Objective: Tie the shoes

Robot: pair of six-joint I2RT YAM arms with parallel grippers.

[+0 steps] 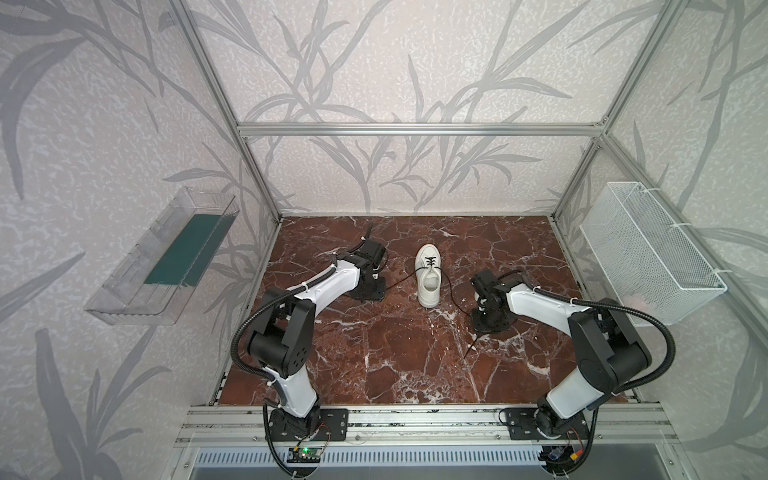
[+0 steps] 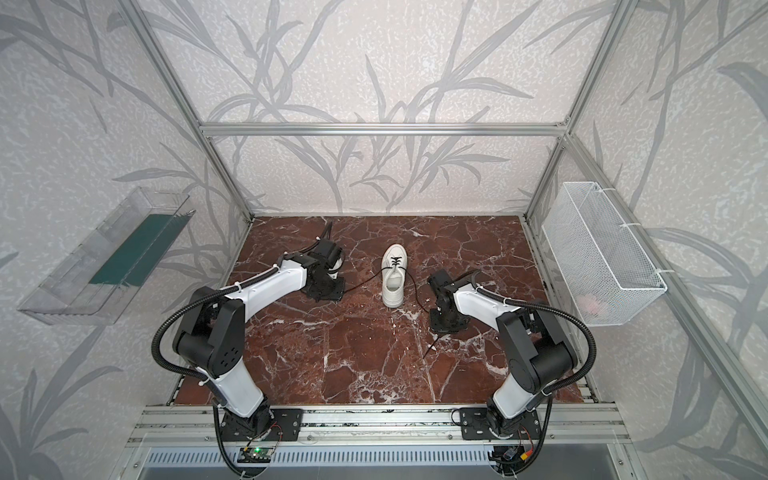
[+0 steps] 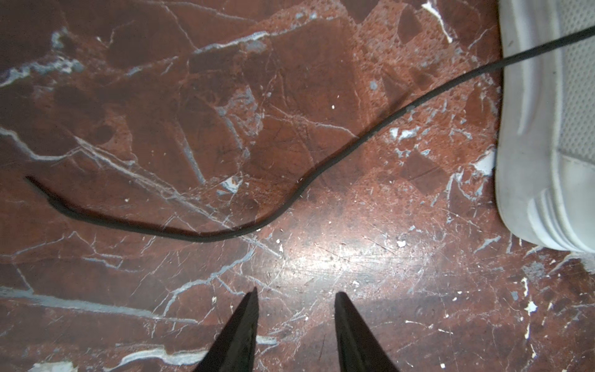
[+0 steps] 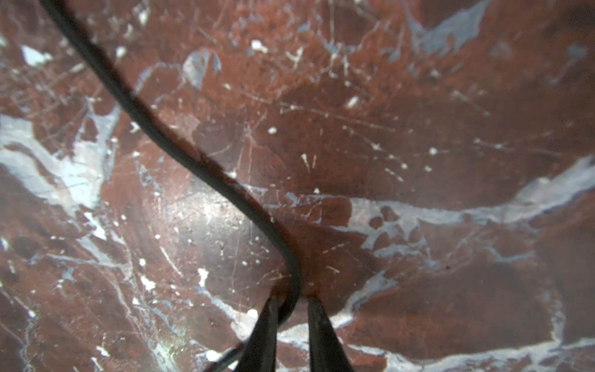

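In both top views the white low-top sneaker point(image 1: 429, 275) stands mid-table on red-brown marble point(image 2: 365, 353), between my arms. Left wrist: my left gripper point(image 3: 295, 294) is spread, empty. Right wrist: my right gripper point(image 4: 291, 301) straddles the thin black lace point(image 4: 180, 151); a gap still shows.

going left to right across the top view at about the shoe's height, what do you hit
clear plastic tray on the left wall → left gripper → white sneaker → right gripper → white wire basket on the right wall
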